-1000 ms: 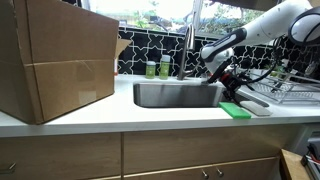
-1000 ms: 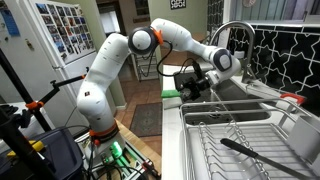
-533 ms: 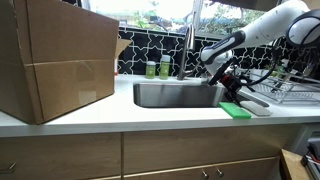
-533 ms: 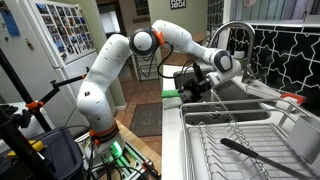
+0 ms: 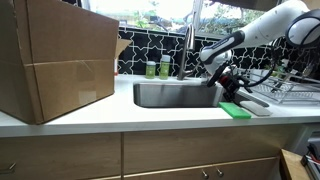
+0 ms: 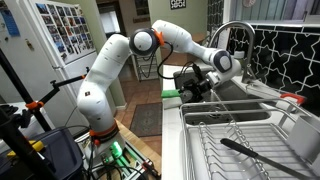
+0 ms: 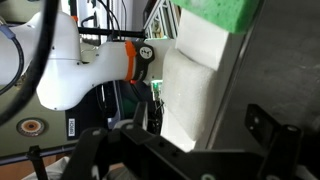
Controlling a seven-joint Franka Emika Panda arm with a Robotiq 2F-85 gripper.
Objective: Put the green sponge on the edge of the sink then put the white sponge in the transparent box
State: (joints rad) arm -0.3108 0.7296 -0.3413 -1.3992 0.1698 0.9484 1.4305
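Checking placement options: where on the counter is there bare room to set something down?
Bare: the counter strip in front of the sink, between the cardboard box and green sponge. Crowded: between sink and dish rack, where the gripper hovers by the sponge.

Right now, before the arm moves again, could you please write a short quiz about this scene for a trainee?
1. True or false: the green sponge lies on the counter next to the sink.
2. Which large thing stands on the counter on the other side of the sink from that sponge? A) cardboard box B) kettle C) microwave
3. Fill in: in the wrist view, the gripper is ___ and holds nothing.

Key: 1 true; 2 A; 3 open.
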